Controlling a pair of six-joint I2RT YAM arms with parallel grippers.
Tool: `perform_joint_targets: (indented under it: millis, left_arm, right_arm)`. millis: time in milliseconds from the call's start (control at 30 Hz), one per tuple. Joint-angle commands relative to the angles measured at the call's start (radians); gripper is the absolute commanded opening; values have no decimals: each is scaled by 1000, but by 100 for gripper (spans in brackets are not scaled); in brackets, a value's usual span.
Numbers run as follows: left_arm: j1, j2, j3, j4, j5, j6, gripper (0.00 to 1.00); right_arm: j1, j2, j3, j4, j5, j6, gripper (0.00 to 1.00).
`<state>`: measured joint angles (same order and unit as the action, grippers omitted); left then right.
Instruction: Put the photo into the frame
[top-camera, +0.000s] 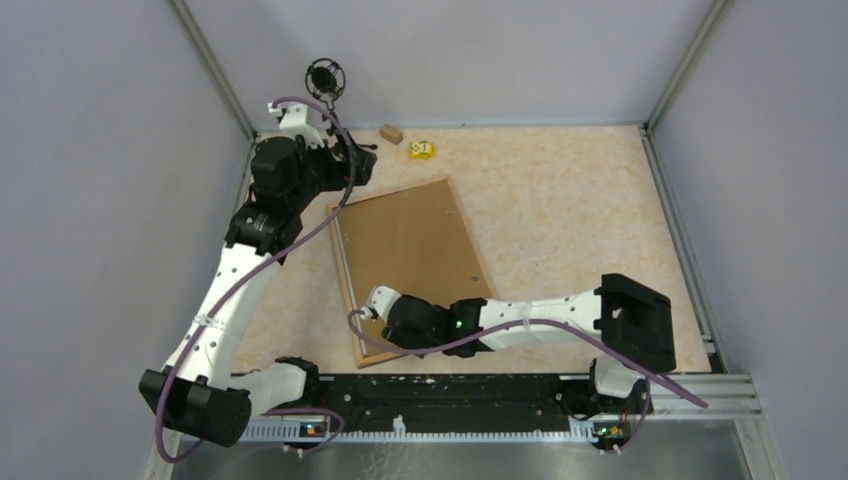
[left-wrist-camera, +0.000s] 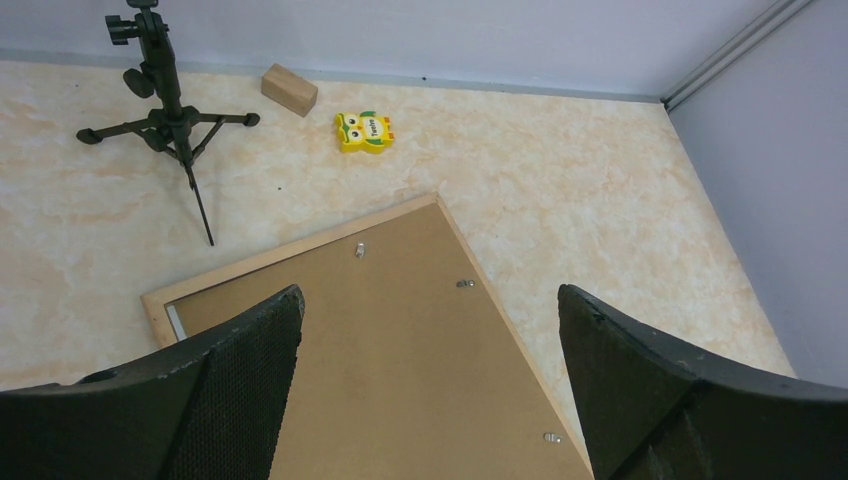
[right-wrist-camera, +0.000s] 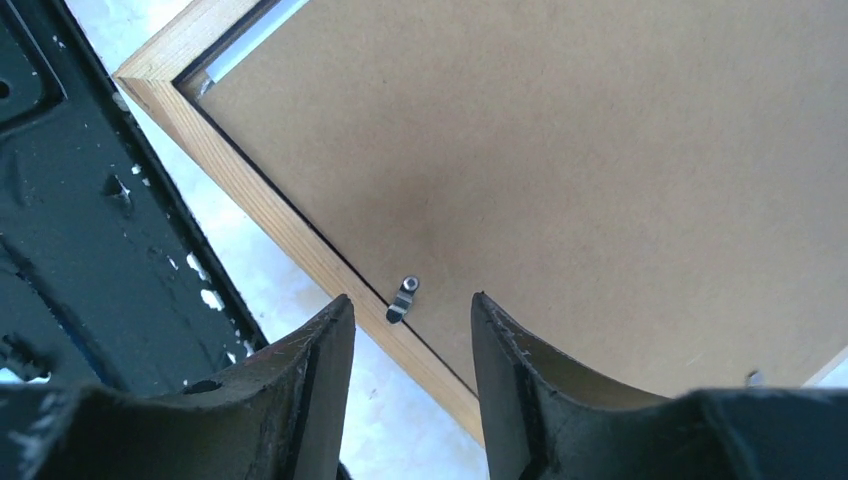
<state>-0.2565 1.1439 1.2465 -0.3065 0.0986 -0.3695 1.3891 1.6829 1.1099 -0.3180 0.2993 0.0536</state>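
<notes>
The frame lies face down in the middle of the table, light wood rim up, with the plain brown backing board set inside it. The photo is hidden. My right gripper is open and low over the frame's near rim, its jaws on either side of a small metal clip at the edge of the board. My left gripper is open and empty, held above the frame's far left corner; its wrist view looks down on the rim and the board.
A small wooden block and a yellow owl toy lie near the back wall. A black mini tripod stands at the back left. The black base rail runs just in front of the frame's near corner. Walls close in on three sides.
</notes>
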Motion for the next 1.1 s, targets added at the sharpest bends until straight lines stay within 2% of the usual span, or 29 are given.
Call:
perform_joint_targets:
  millis: [0, 167, 300, 500, 633, 800, 1000, 1067]
  left_arm:
    - [5, -1, -3, 48, 20, -12, 99]
    - [5, 0, -7, 53, 12, -15, 99]
    - [-1, 19, -10, 37, -53, -39, 98]
    - [23, 27, -86, -190, -164, -182, 98]
    - [103, 18, -195, -296, -147, -215, 98]
    - [238, 22, -384, -246, 72, -244, 96]
    - [239, 120, -455, -222, 117, -246, 89]
    - [239, 156, -484, -191, 150, -238, 83]
  right_arm:
    - [-15, -44, -47, 19, -10, 142, 44]
    - [-19, -18, -43, 17, -12, 184, 37]
    - [-20, -8, -33, 2, 49, 224, 39]
    - [-20, -85, -117, 64, 47, 363, 45]
    - [-20, -135, -185, 115, 29, 441, 47]
    - [-20, -159, -178, 62, 64, 498, 50]
    - [-21, -148, -151, 50, 57, 491, 55]
    - [-21, -131, -133, 51, 49, 486, 54]
